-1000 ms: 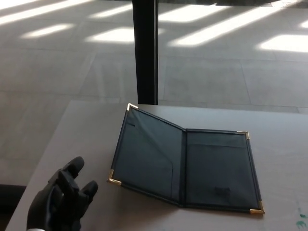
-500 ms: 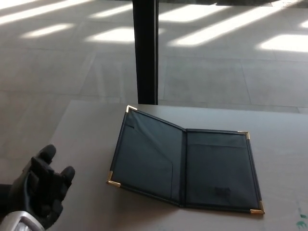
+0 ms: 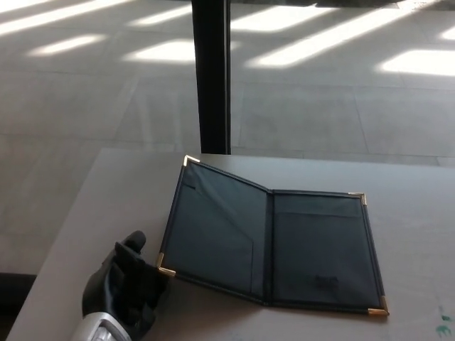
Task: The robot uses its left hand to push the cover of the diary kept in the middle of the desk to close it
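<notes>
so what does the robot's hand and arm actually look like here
Only the left hand shows, at the bottom left edge of the head view. It is matte black with thick, blocky fingers built from jointed segments. Below it, a light silver-grey wrist cuff with a small dark marking is cut off by the picture edge. No cables can be seen. The right hand is out of view.

left hand (image 3: pixel 126 288): matte black | thick, blocky fingers (image 3: pixel 132 244) | silver-grey wrist casing at bottom edge
</notes>
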`<state>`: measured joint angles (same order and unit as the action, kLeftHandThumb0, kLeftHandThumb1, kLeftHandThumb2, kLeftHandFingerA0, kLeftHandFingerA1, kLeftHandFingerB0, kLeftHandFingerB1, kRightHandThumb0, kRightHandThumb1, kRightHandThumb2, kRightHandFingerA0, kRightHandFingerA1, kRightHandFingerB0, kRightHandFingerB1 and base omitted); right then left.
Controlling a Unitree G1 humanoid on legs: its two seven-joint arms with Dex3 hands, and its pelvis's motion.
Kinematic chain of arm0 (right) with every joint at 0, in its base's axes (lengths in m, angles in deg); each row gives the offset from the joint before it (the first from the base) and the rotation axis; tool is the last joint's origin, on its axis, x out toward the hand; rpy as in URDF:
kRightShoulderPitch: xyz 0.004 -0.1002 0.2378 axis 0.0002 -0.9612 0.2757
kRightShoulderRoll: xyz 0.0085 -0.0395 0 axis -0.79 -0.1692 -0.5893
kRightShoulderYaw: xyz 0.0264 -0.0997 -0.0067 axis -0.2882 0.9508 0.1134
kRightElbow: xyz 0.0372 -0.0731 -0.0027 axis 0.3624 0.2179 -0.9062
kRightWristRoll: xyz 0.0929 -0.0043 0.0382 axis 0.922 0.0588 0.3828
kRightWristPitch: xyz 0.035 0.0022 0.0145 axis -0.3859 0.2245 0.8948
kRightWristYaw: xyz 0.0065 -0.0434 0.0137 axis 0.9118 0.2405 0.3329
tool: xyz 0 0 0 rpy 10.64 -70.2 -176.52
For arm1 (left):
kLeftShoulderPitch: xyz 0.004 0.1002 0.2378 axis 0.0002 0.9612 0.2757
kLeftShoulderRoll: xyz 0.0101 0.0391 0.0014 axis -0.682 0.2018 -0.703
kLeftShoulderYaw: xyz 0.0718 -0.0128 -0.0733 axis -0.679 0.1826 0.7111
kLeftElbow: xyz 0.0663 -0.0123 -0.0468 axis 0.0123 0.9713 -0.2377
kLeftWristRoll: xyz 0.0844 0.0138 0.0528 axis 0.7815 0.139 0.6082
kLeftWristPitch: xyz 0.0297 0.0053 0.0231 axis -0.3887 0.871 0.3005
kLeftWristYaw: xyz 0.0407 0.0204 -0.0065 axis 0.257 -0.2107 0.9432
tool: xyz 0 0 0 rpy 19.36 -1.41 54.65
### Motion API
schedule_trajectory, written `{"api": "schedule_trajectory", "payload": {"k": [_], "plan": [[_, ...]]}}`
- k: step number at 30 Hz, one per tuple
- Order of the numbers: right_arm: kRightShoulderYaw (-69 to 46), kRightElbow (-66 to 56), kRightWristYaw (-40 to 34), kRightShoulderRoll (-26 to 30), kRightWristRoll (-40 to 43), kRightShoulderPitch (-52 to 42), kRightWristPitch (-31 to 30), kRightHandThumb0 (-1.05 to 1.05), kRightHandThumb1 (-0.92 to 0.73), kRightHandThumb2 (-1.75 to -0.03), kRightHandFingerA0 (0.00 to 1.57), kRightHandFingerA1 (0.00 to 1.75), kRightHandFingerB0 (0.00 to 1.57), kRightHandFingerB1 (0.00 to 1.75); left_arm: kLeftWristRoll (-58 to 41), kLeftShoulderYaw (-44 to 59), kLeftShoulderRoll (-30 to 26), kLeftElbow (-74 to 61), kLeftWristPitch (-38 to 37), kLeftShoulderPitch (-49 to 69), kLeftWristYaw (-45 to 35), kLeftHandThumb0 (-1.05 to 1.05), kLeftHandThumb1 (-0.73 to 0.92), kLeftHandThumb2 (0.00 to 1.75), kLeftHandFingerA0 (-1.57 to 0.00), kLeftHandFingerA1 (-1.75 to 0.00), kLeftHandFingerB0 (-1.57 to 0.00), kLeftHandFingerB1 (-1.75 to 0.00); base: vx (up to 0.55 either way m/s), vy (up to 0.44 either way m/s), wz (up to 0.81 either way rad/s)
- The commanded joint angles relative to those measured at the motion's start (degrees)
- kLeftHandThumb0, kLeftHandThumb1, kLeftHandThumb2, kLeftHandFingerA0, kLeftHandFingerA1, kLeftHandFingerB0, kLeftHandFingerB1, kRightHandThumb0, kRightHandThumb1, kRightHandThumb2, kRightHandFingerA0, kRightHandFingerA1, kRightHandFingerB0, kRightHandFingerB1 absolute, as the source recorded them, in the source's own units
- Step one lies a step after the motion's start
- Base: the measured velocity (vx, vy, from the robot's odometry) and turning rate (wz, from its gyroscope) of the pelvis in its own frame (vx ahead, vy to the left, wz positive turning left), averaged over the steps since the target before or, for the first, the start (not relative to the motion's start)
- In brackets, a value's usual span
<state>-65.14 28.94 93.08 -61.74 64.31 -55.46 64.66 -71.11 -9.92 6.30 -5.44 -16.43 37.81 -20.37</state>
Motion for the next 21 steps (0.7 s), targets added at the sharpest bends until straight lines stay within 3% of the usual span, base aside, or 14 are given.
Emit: {"api": "schedule_trajectory", "payload": {"k": [1,4,5,11,12,13,19,21], "plan": [[0.1,-0.3,-0.1,1.4,0.9,-0.2,-0.9,-0.93,-0.79,-0.85,0.34,0.65,0.33,0.47,2.6,-2.8,5.9,1.9,-4.9,1.8,2.0,-0.75,0.9,1.28,-0.01,-0.34,0.0,-0.27,0.0,0.0,0.0],[0.2,-1.9,-1.2,0.8,1.2,-0.3,-1.6,-0.92,-0.78,-0.86,0.34,0.65,0.33,0.48,1.8,-3.3,7.6,2.7,-6.3,2.0,3.2,-0.75,0.89,1.27,-0.01,-0.37,0.0,-0.28,0.0,0.0,0.0],[0.4,-1.5,-1.3,1.0,0.8,0.0,-1.3,-0.85,-0.92,-0.69,0.36,0.65,0.36,0.45,0.4,-3.6,9.7,3.1,-7.2,2.6,2.7,-0.76,0.88,1.26,-0.01,-0.38,0.0,-0.27,0.0,0.0,0.0],[0.8,-3.1,-1.3,1.0,0.6,-1.0,-1.5,-0.87,-0.92,-0.7,0.35,0.66,0.36,0.48,-0.2,-7.1,13.8,3.9,-8.7,3.2,4.1,-0.77,0.9,1.27,0.0,-0.41,0.0,-0.28,0.0,0.0,0.0],[0.6,-2.8,-1.0,1.2,0.7,-1.1,-1.6,-0.92,-0.79,-0.85,0.34,0.65,0.32,0.5,0.2,-8.2,14.3,4.2,-9.2,3.0,4.1,-0.77,0.91,1.29,0.0,-0.41,0.0,-0.28,0.0,0.0,0.0],[0.6,-2.9,-1.1,1.2,0.7,-1.2,-1.6,-0.87,-0.92,-0.7,0.34,0.66,0.35,0.49,-0.1,-8.4,15.1,4.4,-9.3,2.6,4.7,-0.78,0.91,1.29,0.0,-0.43,0.0,-0.27,0.0,0.0,0.0],[1.1,-1.7,-1.1,1.2,-0.4,-1.5,-0.5,-0.87,-0.92,-0.71,0.36,0.67,0.35,0.5,-2.4,-9.4,19.4,6.4,-10.6,-5.6,7.5,-0.74,0.88,1.28,-0.01,-0.26,0.0,-0.23,0.0,0.0,0.0],[1.2,-1.7,-1.1,1.4,-0.3,-1.5,-1.0,-0.86,-0.92,-0.71,0.36,0.67,0.35,0.5,-3.4,-8.3,20.4,6.6,-11.6,-7.4,9.3,-0.75,0.89,1.27,-0.01,-0.28,0.0,-0.24,0.0,0.0,0.0]]}}
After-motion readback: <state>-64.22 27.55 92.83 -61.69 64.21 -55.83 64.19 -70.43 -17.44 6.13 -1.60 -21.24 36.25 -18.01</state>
